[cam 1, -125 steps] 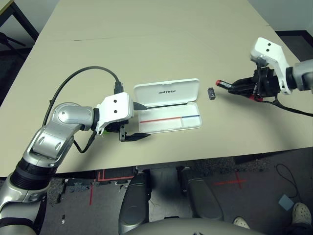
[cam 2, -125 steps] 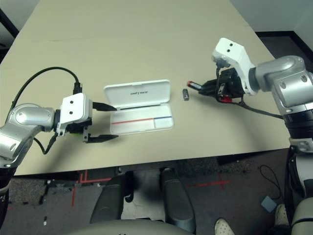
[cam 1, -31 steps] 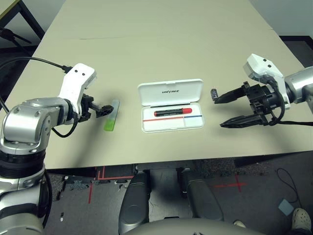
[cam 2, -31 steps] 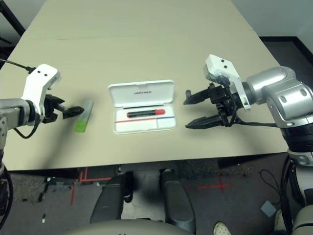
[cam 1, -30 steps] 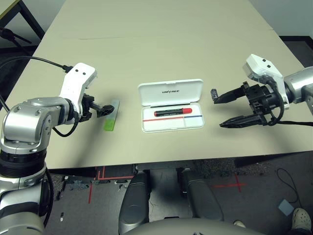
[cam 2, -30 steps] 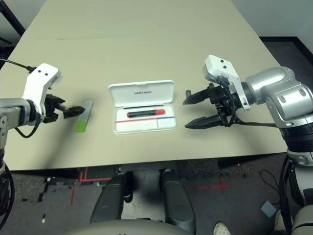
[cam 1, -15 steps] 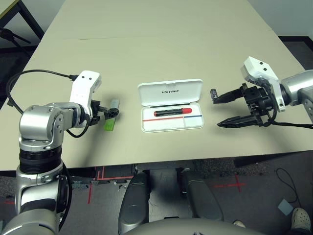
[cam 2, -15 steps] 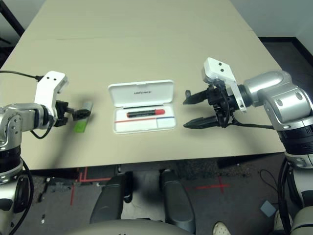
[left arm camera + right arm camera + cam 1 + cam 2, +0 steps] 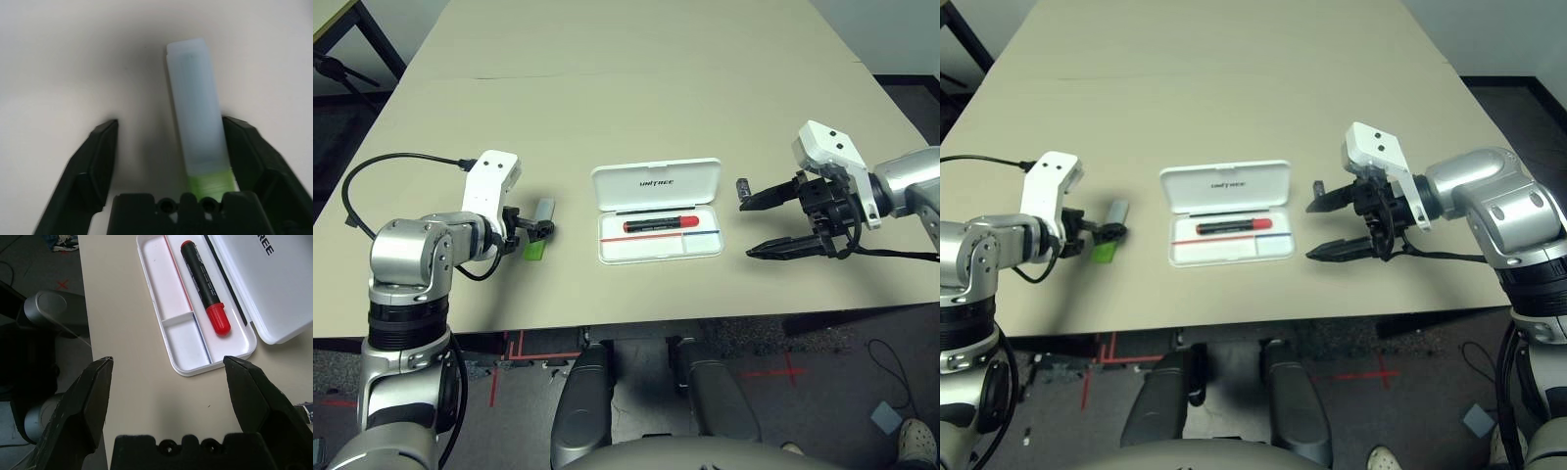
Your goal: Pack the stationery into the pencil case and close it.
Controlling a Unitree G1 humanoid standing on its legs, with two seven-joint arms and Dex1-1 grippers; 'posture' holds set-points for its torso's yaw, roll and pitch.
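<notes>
One of three packed: red marker [image 9: 660, 224] in open pencil case [image 9: 658, 210], frame centre. Left claw [image 9: 166, 142] spread around green-ended stick [image 9: 197, 120], left on counter [image 9: 626, 88]. Right claw [image 9: 773, 221] agape, empty, beside dark block [image 9: 742, 185].

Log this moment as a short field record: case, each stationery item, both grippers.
pencil case: open on the table, lid laid back
red marker: lying inside the case
stick: on the table left of the case, between the left gripper's fingers
dark block: on the table right of the case
left gripper: open, straddling the stick
right gripper: open, holding nothing
</notes>
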